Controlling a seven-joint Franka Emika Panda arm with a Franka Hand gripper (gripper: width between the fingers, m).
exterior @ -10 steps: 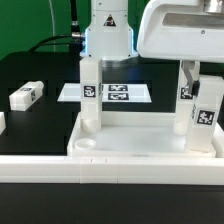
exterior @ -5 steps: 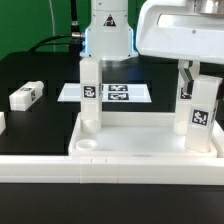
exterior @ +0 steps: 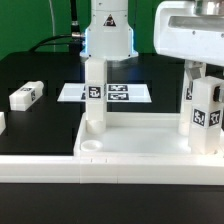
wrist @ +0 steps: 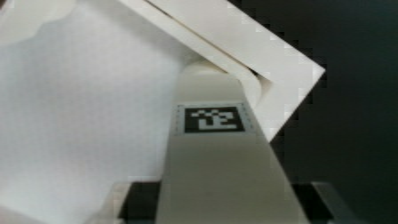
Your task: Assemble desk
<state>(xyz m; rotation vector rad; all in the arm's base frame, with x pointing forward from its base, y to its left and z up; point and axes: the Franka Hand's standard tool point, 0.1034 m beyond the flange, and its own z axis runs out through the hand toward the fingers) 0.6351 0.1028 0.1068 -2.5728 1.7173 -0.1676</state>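
Gripper (wrist: pixel 228 203) clamped on leg (exterior: pixel 210 118), held vert. over top's (exterior: pixel 130 152) corner, 2 more legs (exterior: pixel 94 95) (exterior: pixel 187 100) upright on top, 4th leg (exterior: pixel 25 95) loose on table (exterior: pixel 45 68)

On the desk top (exterior: pixel 140 148), a first leg (exterior: pixel 95 100) stands in its far corner on the exterior view's left and a second leg (exterior: pixel 186 115) in its far right corner. A third leg (exterior: pixel 208 115) is upright just before the second. The marker board (exterior: pixel 125 92) lies behind the desk top. A fourth leg (exterior: pixel 25 96) lies on the table (exterior: pixel 45 70), well apart to the desk top's left.

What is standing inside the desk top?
Three upright legs: two at the far corners, plus the held leg in the gripper. One near corner socket is empty. The rim hides that leg's foot.
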